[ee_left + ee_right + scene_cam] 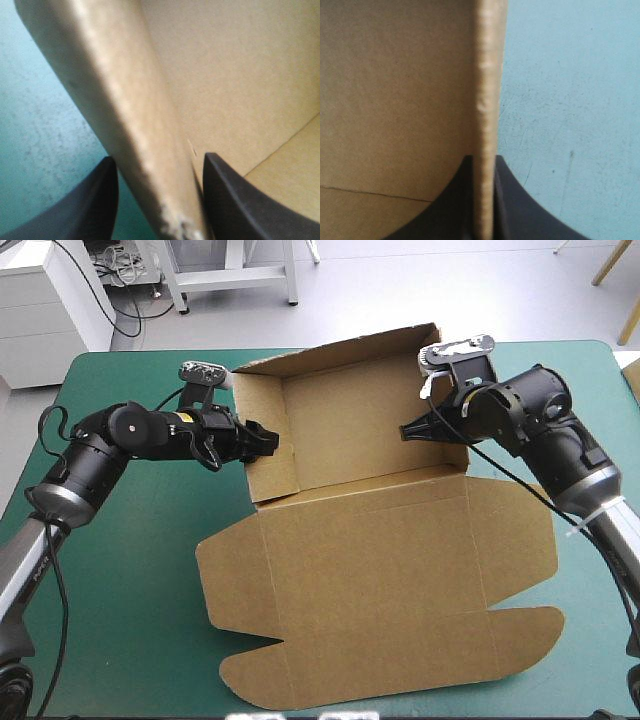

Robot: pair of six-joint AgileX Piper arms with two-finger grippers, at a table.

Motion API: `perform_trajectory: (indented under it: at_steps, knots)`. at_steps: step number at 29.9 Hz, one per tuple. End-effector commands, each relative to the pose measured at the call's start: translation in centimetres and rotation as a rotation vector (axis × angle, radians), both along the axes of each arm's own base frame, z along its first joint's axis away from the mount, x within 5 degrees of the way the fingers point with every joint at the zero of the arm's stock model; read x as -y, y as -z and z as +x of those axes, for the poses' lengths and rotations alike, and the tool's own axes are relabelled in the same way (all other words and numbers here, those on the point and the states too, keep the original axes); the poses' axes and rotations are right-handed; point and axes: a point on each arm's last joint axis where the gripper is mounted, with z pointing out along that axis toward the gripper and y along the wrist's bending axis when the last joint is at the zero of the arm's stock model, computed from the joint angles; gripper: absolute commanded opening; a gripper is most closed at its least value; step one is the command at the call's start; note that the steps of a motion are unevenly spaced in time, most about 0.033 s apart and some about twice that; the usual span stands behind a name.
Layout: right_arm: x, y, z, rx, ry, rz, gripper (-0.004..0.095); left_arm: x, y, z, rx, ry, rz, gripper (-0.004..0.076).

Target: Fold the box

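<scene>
The brown box (370, 570) is held up above the table with its far part raised into a tray and its lid flat toward the near edge. My left gripper (265, 438) is at the tray's left wall. In the left wrist view its black fingers (159, 159) stand apart with that thick wall (130, 100) between them. One finger touches the wall's inner face; a strip of teal-green shows beside the other. My right gripper (408, 430) is at the right wall, and in the right wrist view it (484, 157) is shut on that wall's edge (487, 75).
The teal-green cover (120, 570) shows to the left of the box, and a narrower strip (590, 590) shows to its right. The lid's rounded flaps (520, 635) reach close to the near edge. White furniture stands beyond the far left corner.
</scene>
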Motion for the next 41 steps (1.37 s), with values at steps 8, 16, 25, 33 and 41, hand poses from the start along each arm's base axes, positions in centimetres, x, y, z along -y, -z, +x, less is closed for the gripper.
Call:
perform_trajectory:
  at_steps: [8, 16, 25, 33, 41]
  knots:
    - [-3.5, -0.1, 0.4, 0.052, -0.073, 0.081, -0.0014, 0.3, -1.6, 0.0, 0.056, -0.119, 0.126, 0.0057]
    - [-3.9, 0.9, 1.0, 0.018, -0.065, 0.069, -0.0016, 0.7, 0.1, 1.3, 0.017, -0.115, 0.166, -0.0008]
    - [-2.5, 3.5, 3.7, -0.070, 0.012, 0.060, -0.0016, 0.7, 3.0, 3.2, -0.017, -0.110, 0.299, -0.0008]
    - [-0.7, 7.5, 7.0, -0.212, 0.041, 0.069, -0.0016, 1.3, 5.6, 5.0, -0.047, -0.109, 0.316, -0.0008]
    - [-1.3, 12.4, 9.2, -0.319, 0.025, -0.009, -0.0016, 2.0, 9.9, 6.7, -0.160, -0.095, 0.354, -0.0008]
